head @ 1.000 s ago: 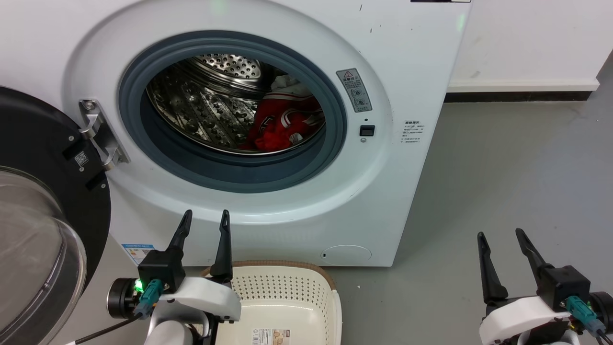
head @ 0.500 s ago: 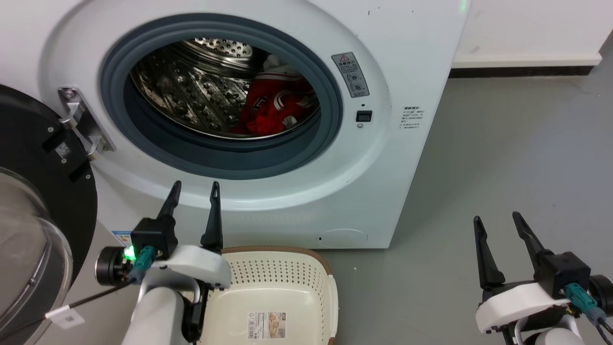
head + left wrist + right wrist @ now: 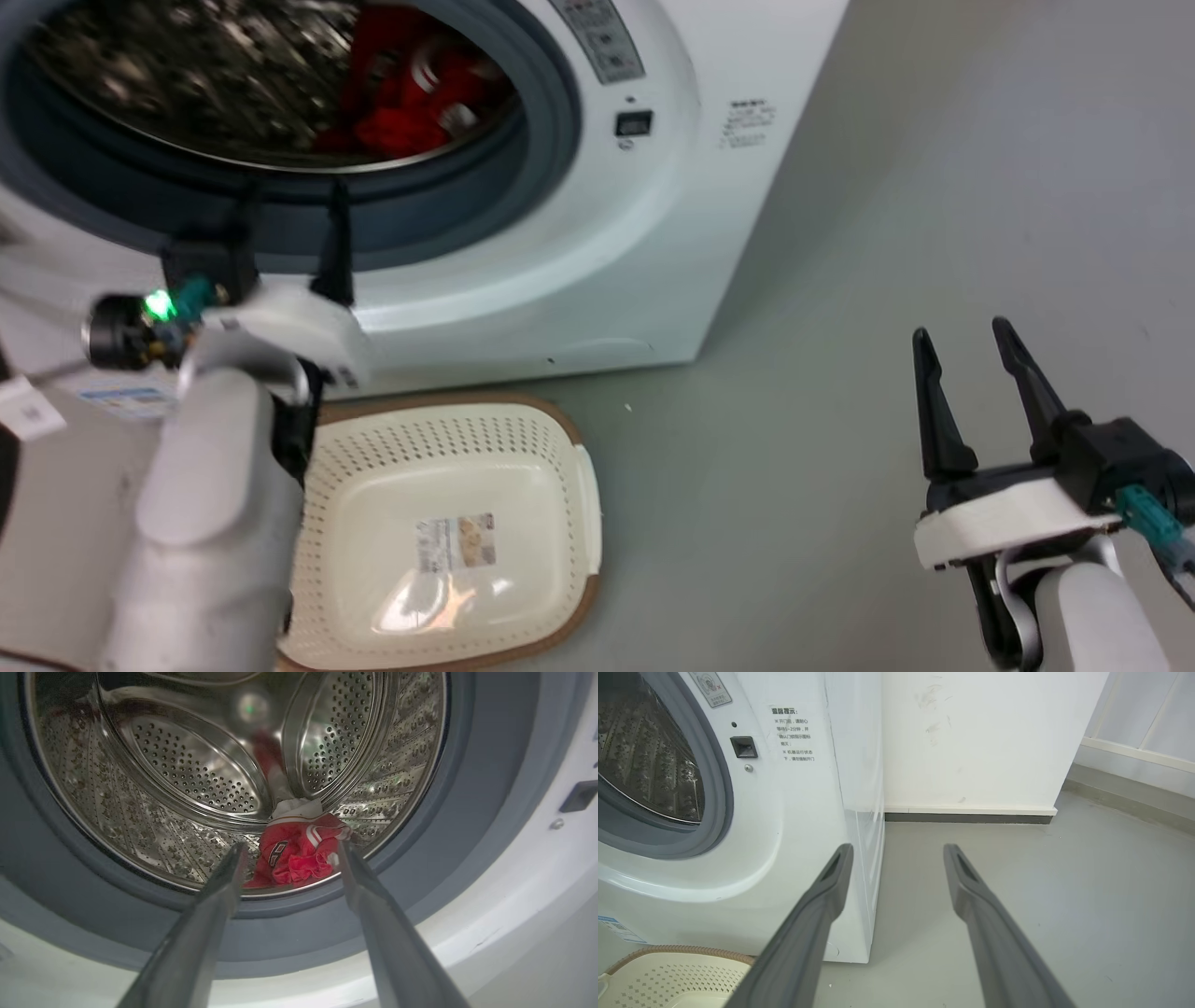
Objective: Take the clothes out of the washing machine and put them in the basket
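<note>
The white washing machine (image 3: pixel 597 252) fills the upper left of the head view, its porthole open. Red and white clothes (image 3: pixel 411 93) lie bunched at the bottom right of the steel drum (image 3: pixel 187 779); the left wrist view shows the clothes (image 3: pixel 299 854) beyond my fingertips. My left gripper (image 3: pixel 291 191) is open and empty, its tips at the grey door seal (image 3: pixel 448 219), outside the drum. The cream basket (image 3: pixel 569 485) stands on the floor below it, holding only its label. My right gripper (image 3: pixel 962 341) hangs open and empty over the floor at the lower right.
Grey floor (image 3: pixel 840 327) stretches right of the machine. A white wall with a dark skirting (image 3: pixel 971 818) stands behind it in the right wrist view. The basket's brown rim (image 3: pixel 682 950) sits against the machine's foot.
The head camera has tilted down and swung right, so the machine slides up and left in view. My left gripper has moved forward and slightly down to the porthole seal.
</note>
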`<state>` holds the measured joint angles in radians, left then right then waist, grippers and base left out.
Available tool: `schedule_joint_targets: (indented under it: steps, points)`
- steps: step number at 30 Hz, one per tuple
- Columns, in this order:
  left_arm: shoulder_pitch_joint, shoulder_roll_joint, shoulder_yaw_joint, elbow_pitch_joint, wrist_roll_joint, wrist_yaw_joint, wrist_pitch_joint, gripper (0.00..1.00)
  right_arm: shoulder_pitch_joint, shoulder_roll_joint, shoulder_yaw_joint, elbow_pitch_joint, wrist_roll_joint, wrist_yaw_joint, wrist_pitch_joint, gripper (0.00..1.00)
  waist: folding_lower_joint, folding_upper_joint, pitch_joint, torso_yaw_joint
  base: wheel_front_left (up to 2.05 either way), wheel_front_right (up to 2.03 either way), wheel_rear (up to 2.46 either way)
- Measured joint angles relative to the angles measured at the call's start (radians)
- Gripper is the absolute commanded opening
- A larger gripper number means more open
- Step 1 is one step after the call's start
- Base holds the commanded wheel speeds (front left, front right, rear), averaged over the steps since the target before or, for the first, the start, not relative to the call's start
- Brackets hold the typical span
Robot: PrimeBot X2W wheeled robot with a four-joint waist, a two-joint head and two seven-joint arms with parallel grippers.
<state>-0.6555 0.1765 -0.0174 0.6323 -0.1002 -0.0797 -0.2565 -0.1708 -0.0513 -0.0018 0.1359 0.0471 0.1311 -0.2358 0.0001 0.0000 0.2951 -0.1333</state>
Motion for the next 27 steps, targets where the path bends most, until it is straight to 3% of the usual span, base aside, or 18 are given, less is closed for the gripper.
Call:
schedule_joint_targets:
  steps: [15, 27]
  points:
    - [-0.415, 0.176, -0.003, 0.246, -0.005, -0.027, 0.183, 1.0, -0.108, -0.001, 0.058, 0.023, 0.121, 0.0, -0.026, 1.0, 0.0002, 0.0, 0.241, -0.183, 0.0, 0.0, 0.0]
    - [-0.677, 0.318, -0.045, 0.335, 0.015, -0.041, 0.481, 1.0, -0.133, -0.001, 0.108, -0.009, 0.2, 0.0, -0.027, 1.0, 0.0001, 0.0, 0.378, -0.293, 0.0, 0.0, 0.0]
